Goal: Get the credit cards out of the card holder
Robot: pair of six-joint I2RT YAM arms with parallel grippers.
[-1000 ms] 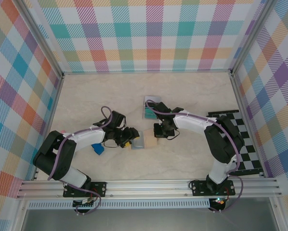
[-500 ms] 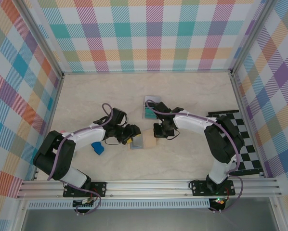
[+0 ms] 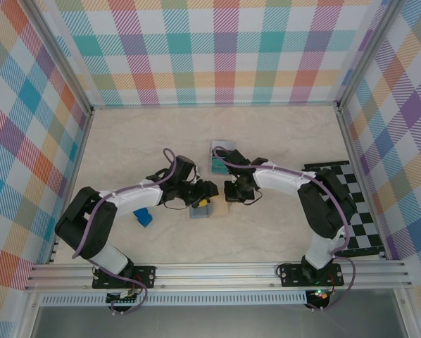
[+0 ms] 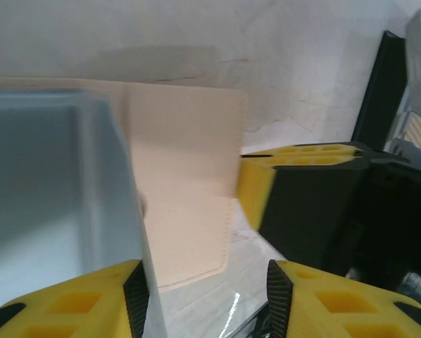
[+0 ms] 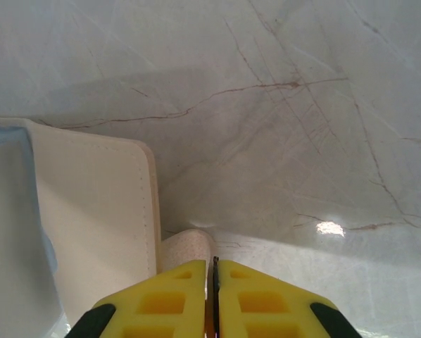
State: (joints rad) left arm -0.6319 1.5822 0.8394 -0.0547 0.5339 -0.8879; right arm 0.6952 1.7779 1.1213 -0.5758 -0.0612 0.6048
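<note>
The card holder (image 3: pixel 212 209) lies unfolded at mid-table between both grippers. In the left wrist view its blue-grey inner flap (image 4: pixel 48 197) stands up against my left finger, and its tan flap (image 4: pixel 186 176) lies flat on the table. My left gripper (image 3: pixel 203 204) is open over the holder, its other pad well clear. My right gripper (image 3: pixel 231 195) sits at the tan flap's (image 5: pixel 91 211) right edge, jaws shut with a curled tan bit (image 5: pixel 189 246) of the holder at their tips. Teal and grey credit cards (image 3: pixel 221 158) lie stacked on the table behind the holder.
A small bright-blue block (image 3: pixel 143 217) lies left of the holder beside the left arm. A black-and-white checkered mat (image 3: pixel 355 204) covers the right side of the table. Plaid walls enclose the table on three sides.
My left gripper has moved right, from beside the holder to over it, and its jaws have narrowed a little. The right arm has stayed in place.
</note>
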